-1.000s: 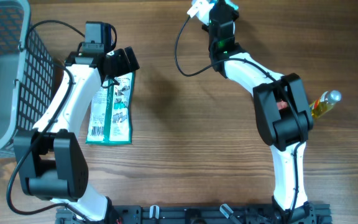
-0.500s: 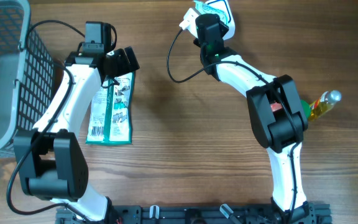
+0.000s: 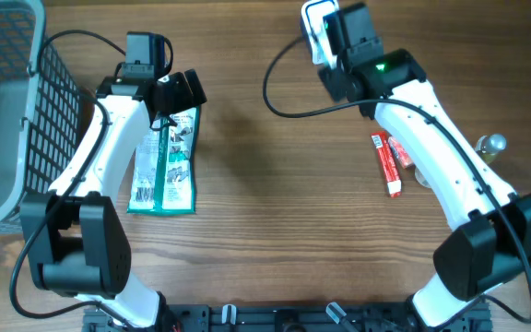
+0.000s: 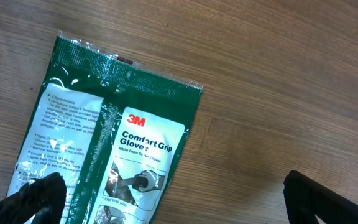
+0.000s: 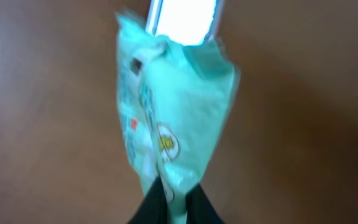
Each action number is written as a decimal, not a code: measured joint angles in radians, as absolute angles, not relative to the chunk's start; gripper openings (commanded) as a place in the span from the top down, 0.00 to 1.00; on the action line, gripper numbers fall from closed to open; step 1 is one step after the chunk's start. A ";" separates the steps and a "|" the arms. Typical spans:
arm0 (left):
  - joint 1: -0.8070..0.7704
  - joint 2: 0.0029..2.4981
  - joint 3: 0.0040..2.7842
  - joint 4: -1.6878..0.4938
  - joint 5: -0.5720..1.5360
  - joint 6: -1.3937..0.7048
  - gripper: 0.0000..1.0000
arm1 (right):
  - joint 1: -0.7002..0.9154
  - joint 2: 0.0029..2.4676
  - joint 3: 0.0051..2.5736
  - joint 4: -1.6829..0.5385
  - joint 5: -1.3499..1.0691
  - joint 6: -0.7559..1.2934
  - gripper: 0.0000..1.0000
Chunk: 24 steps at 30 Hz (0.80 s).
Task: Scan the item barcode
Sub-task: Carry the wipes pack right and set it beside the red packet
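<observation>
Mint-green packet (image 5: 176, 118), crinkled and glossy, bears blurred print.

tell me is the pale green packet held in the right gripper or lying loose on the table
Held. In the right wrist view the right gripper is shut on one edge of the pale green packet.

Matt wood-grain table (image 3: 265, 231), glossy plastic glove packet (image 4: 117, 168), crinkly mint pouch (image 5: 173, 118)
</observation>
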<state>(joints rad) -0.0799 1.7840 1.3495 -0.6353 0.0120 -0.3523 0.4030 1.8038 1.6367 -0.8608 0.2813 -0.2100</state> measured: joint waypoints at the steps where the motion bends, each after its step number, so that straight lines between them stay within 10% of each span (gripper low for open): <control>1: -0.080 1.784 1.349 -0.636 0.012 -0.352 0.00 | 0.389 1.816 1.618 -1.008 0.194 -0.097 0.96; 11: -0.080 1.784 1.349 -0.635 0.012 -0.352 0.00 | 0.358 1.822 1.311 -1.100 0.050 0.114 0.89; 12: -0.080 1.784 1.349 -0.636 0.012 -0.352 0.00 | 0.352 1.822 1.303 -1.098 0.068 0.133 0.76; 13: -0.080 1.784 1.349 -0.636 0.012 -0.352 0.00 | 0.340 1.822 1.298 -1.092 0.088 0.147 0.40; 15: -0.080 1.784 1.349 -0.636 0.012 -0.352 0.00 | 0.324 1.822 1.298 -1.065 0.110 0.167 0.15; 24: -0.080 1.784 1.349 -0.636 0.012 -0.352 0.00 | 0.365 1.822 1.298 -0.976 0.112 0.260 0.11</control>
